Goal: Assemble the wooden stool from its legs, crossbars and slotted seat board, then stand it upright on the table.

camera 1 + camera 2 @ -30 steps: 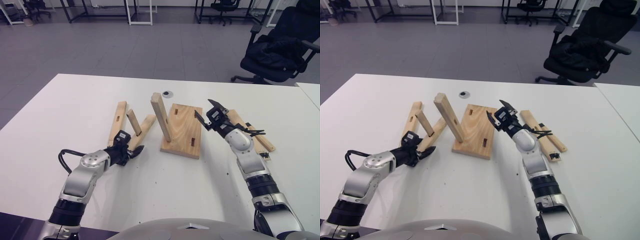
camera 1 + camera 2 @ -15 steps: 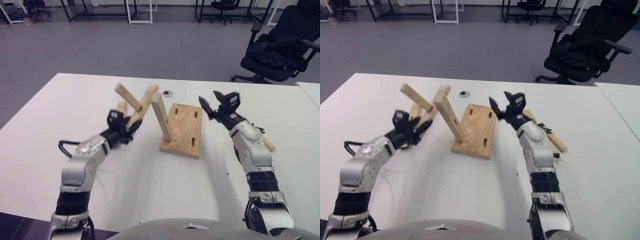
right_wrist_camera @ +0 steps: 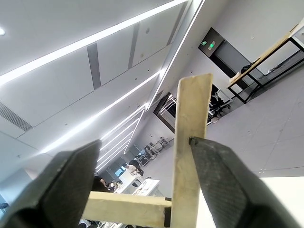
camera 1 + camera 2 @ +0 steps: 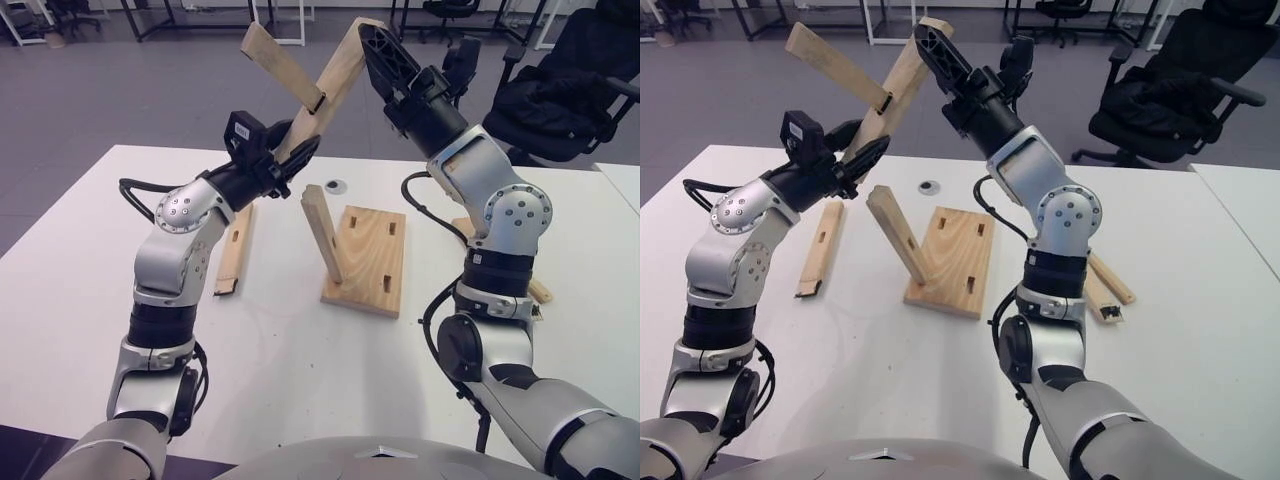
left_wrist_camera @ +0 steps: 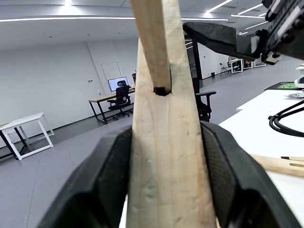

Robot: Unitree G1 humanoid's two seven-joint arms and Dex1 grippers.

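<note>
Holding a leg (image 4: 328, 92) with its crossbar (image 4: 282, 66) at upper centre, the left gripper (image 4: 287, 160) pinches it; the right gripper (image 4: 415, 48) is spread beside its top. Mid-frame, the seat board (image 4: 368, 268) carries a second leg (image 4: 322, 232); most of the assembly seems still to do.

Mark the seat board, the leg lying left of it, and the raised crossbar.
seat board (image 4: 368, 256): left eye view, bare face between slots.
lying leg (image 4: 235, 251): left eye view, mid-length.
raised crossbar (image 4: 281, 64): left eye view, mid-length.

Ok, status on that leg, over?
Left gripper shut on leg with crossbar, high over table. Right gripper open beside its top end. Seat board below, second leg standing tilted in it.
</note>
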